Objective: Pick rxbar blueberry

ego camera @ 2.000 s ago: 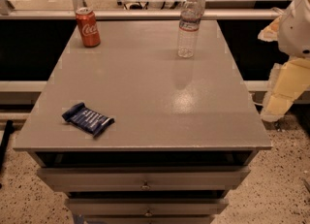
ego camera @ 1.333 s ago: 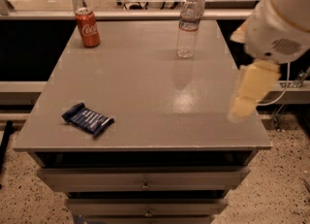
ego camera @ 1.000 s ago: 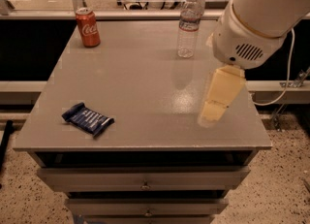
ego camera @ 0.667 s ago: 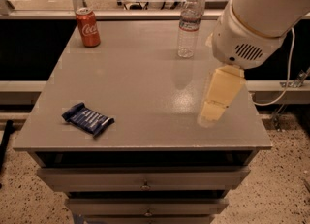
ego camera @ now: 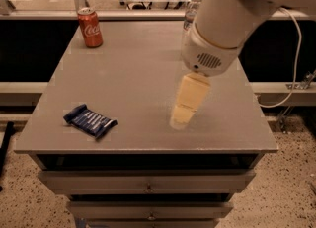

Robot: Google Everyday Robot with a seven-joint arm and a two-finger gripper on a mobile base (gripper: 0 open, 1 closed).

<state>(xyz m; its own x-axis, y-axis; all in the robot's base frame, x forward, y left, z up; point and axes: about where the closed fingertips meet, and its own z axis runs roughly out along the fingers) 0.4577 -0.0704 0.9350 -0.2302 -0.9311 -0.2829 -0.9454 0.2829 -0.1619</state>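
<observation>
The rxbar blueberry (ego camera: 90, 120), a flat bar in a dark navy wrapper with pale lettering, lies near the front left corner of the grey table (ego camera: 133, 74). My gripper (ego camera: 180, 118), cream-coloured, hangs from the big white arm over the front middle of the table, to the right of the bar and well apart from it. It holds nothing.
A red soda can (ego camera: 90, 27) stands at the back left of the table. A clear water bottle (ego camera: 193, 6) stands at the back, mostly hidden behind my arm. Drawers (ego camera: 148, 187) sit under the tabletop. A white cable (ego camera: 296, 54) hangs at the right.
My arm has swung in from the right edge of the view and moved left over the table toward the bar. The bar, can and bottle have not moved.
</observation>
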